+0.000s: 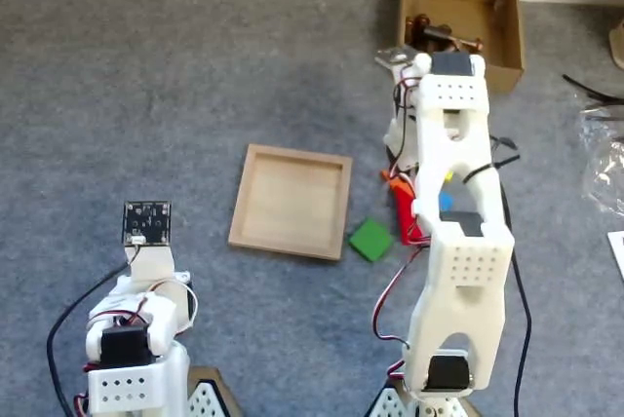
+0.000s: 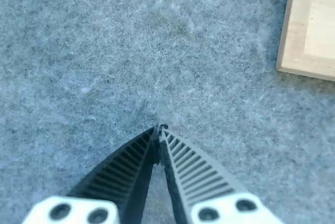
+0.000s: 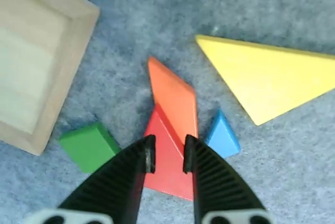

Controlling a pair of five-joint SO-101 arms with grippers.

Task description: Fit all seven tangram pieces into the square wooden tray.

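The square wooden tray (image 1: 292, 201) lies empty on the grey carpet; its corner shows in the right wrist view (image 3: 31, 67) and its edge in the left wrist view (image 2: 309, 25). Right of it lie a green piece (image 1: 370, 239) (image 3: 89, 145), a red triangle (image 3: 167, 171), an orange parallelogram (image 3: 175, 96), a small blue triangle (image 3: 222, 135) and a large yellow triangle (image 3: 267, 77). My right gripper (image 3: 168, 153) is open by a narrow gap, just above the red triangle where it meets the orange piece. My left gripper (image 2: 159, 128) is shut over bare carpet, left of the tray.
A cardboard box (image 1: 463, 18) with odds and ends stands at the back right. A plastic bag (image 1: 604, 164) and cables lie at the right edge. The right arm (image 1: 453, 193) stretches over the pieces and hides some of them in the high view.
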